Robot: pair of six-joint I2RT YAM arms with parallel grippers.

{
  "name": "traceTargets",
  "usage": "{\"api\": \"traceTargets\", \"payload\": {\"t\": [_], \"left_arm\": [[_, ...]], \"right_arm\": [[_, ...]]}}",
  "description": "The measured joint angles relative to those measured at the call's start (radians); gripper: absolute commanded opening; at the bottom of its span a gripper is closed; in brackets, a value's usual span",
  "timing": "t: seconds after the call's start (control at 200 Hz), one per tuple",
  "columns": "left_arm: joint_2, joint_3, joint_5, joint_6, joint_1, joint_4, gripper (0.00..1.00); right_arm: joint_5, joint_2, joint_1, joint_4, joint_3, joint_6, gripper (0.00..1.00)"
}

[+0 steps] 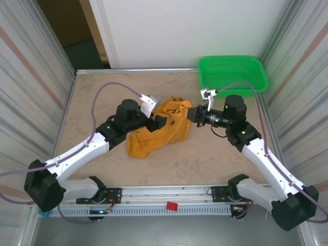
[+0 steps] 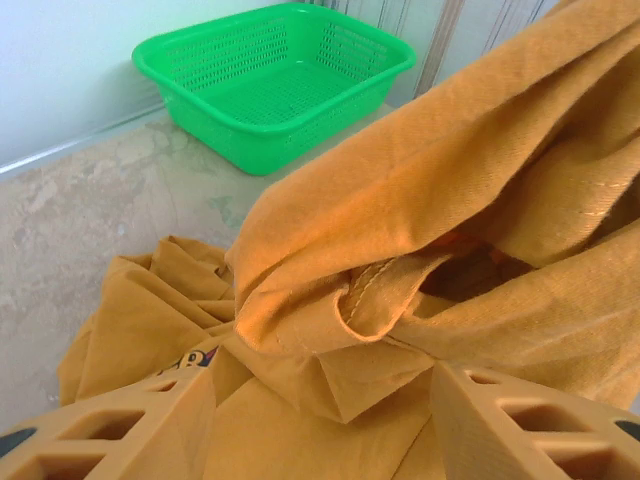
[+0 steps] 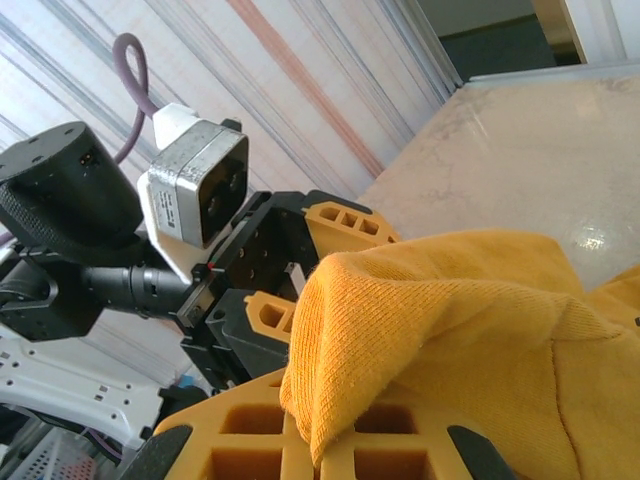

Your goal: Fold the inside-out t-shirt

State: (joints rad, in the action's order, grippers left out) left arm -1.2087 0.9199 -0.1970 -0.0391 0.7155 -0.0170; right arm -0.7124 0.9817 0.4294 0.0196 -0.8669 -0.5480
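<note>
The left tool (image 1: 160, 121) stands with its fingers spread, pushed into the left side of the inside-out t-shirt (image 1: 154, 136). In the left wrist view, loose folds of the cloth rise between and beyond the two fingers, and neither finger presses on them. The right tool (image 1: 190, 114) is pressed together on the shirt's right edge. In the right wrist view, a ridge of the cloth comes up out of the pinch and drapes away to the right. The shirt is bunched in a crumpled heap at the middle of the bench (image 1: 102, 97), stretched between the two tools. Its lower part trails toward the near left. A green basket (image 1: 233, 72) sits in the far right corner, well apart from the shirt.
</note>
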Motion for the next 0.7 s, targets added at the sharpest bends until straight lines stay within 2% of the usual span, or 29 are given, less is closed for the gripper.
{"api": "traceTargets", "payload": {"t": [0.21,0.251,0.291,0.461,0.701], "left_arm": [[-0.043,0.000,-0.017,0.068,0.000,-0.042,0.57],[-0.057,0.000,-0.024,0.077,0.000,-0.045,0.54],[-0.069,0.000,-0.030,0.087,0.000,-0.048,0.46],[-0.104,0.002,-0.065,0.105,-0.012,-0.074,0.00],[-0.069,0.010,-0.164,0.078,-0.085,-0.094,0.00]], "right_arm": [[0.000,0.000,0.000,0.003,0.000,0.000,0.00],[0.000,0.000,0.000,0.003,0.000,0.000,0.00],[0.000,0.000,0.000,0.003,0.000,0.000,0.00],[0.000,0.000,0.000,0.003,0.004,0.000,0.00],[0.003,0.000,-0.040,0.005,0.059,0.003,0.00]]}}
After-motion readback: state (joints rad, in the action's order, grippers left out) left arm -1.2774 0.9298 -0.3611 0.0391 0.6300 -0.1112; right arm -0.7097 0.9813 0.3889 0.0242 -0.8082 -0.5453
